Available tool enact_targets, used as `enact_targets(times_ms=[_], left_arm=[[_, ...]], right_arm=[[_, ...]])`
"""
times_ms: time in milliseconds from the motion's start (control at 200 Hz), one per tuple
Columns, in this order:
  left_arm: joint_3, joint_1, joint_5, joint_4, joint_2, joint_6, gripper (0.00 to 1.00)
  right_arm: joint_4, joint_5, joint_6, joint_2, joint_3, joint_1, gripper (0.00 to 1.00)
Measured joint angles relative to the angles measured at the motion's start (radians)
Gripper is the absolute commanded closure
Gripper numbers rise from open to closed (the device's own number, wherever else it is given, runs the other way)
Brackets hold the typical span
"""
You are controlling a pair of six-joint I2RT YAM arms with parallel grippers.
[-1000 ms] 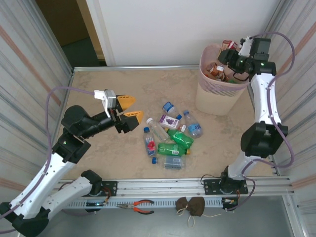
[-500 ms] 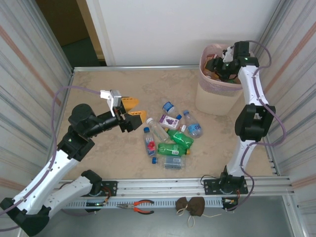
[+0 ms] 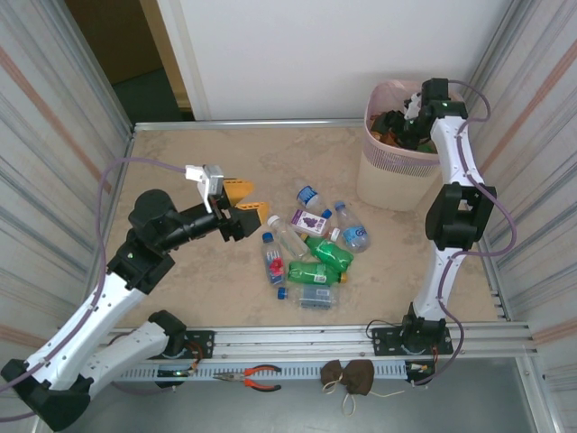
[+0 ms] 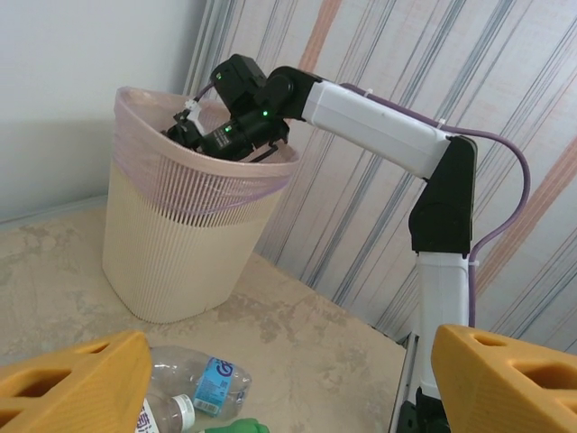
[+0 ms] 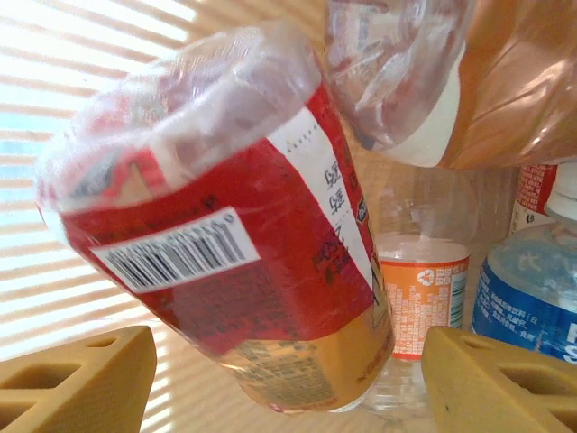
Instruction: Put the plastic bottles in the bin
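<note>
Bottles (image 5: 234,244) inside pink bin (image 3: 388,176)

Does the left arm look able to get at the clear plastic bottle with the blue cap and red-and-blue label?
Probably yes: the left arm holds its open jaws high above the table, well away from that blue-capped clear plastic bottle, with only open air between.

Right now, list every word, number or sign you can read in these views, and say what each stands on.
No text reads clearly enough to quote in full.
Red-label bottle: barcode and small print, blurred.
Orange-label bottle: fine print, too small.
Blue-label bottle: white letters, cut off at the picture's edge.
Clear bottle: blue label, perhaps "G", the rest hidden.
Purple-label bottle: too small.
</note>
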Motion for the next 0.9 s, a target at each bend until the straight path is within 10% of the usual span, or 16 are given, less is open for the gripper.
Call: enact_targets(times_ms=[902], left_arm=[[0.071,-0.060,-0.277,-0.468,0.333,-0.097,0.38]], right_arm=[[-0.102,0.112,-0.012,-0.378,-0.026,-0.020,0.22]])
